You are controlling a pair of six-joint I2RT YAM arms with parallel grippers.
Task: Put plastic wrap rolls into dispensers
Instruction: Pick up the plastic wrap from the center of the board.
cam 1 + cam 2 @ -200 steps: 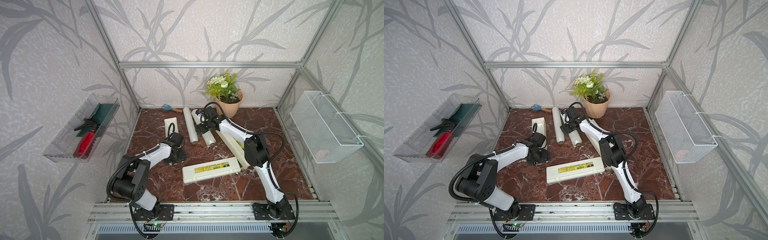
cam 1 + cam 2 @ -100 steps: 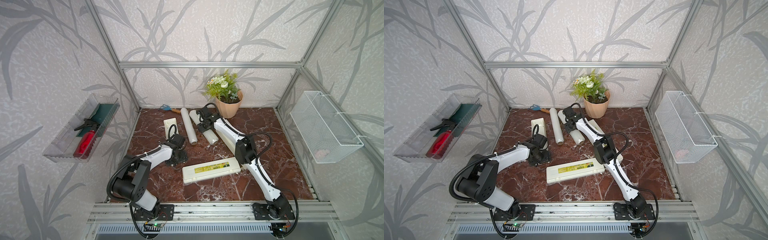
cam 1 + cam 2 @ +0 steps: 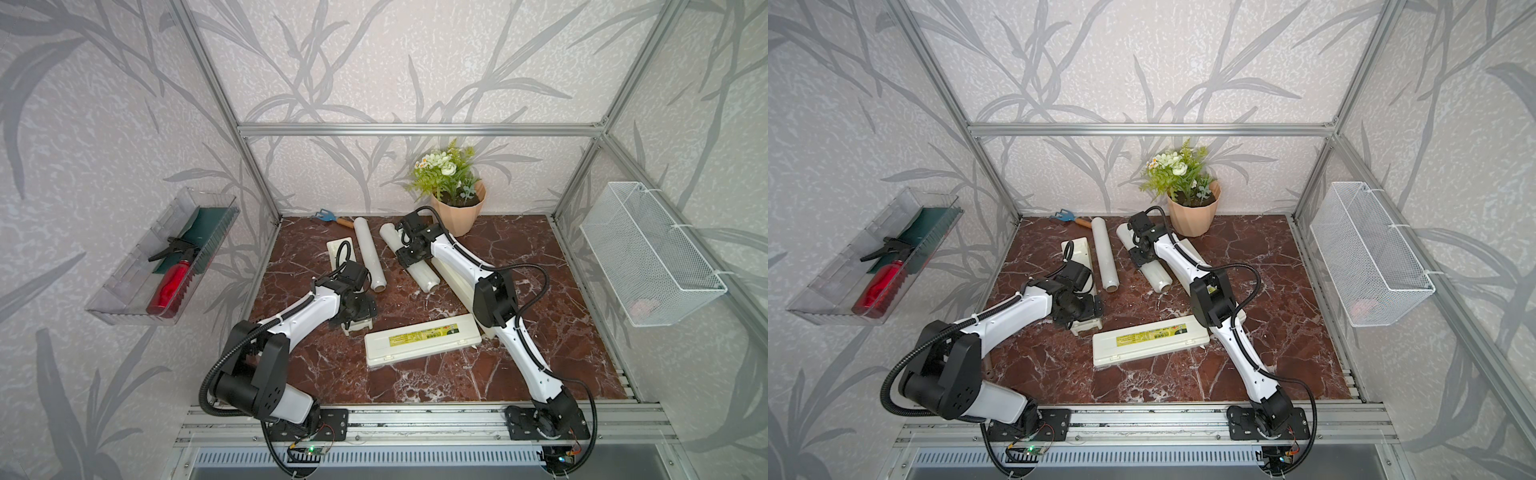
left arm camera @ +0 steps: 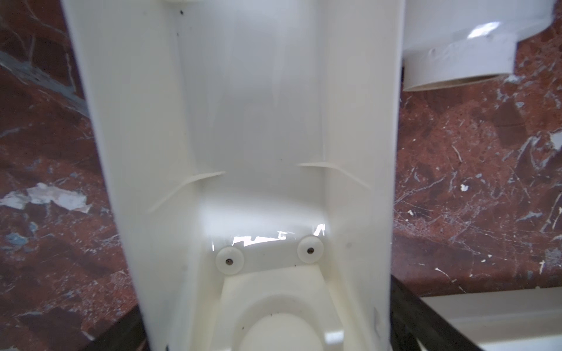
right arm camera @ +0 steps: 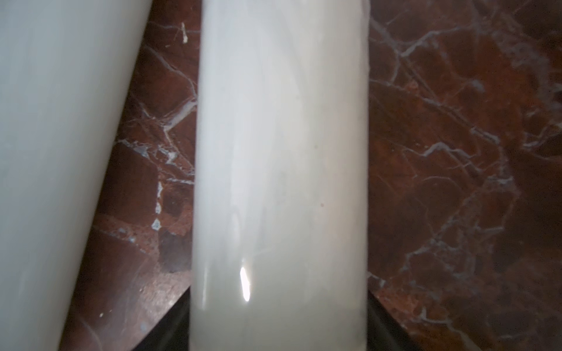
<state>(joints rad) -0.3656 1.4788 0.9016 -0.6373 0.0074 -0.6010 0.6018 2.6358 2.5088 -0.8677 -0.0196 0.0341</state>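
Observation:
Two white plastic wrap rolls lie at the back of the marble floor. My right gripper point(image 3: 409, 255) point(image 5: 278, 316) is shut on the right-hand roll point(image 3: 426, 278) point(image 5: 279, 152), fingers against both its sides. The other roll point(image 3: 368, 253) point(image 3: 1105, 257) lies free. My left gripper point(image 3: 353, 309) point(image 4: 264, 328) is open, jaws astride the near end of an open, empty dispenser point(image 3: 340, 249) point(image 4: 249, 121). A closed dispenser point(image 3: 422, 338) point(image 3: 1150, 340) with a yellow-green label lies at front centre.
Another long cream box point(image 3: 455, 276) lies partly under my right arm. A flower pot point(image 3: 457, 212) stands at the back, a small blue hand tool point(image 3: 328, 216) in the back left corner. A wire basket point(image 3: 648, 257) and a clear tray point(image 3: 162, 257) hang on the side walls.
My right gripper has closed onto the right-hand roll and its elbow has shifted left. My left gripper's jaws have widened around the open dispenser's end.

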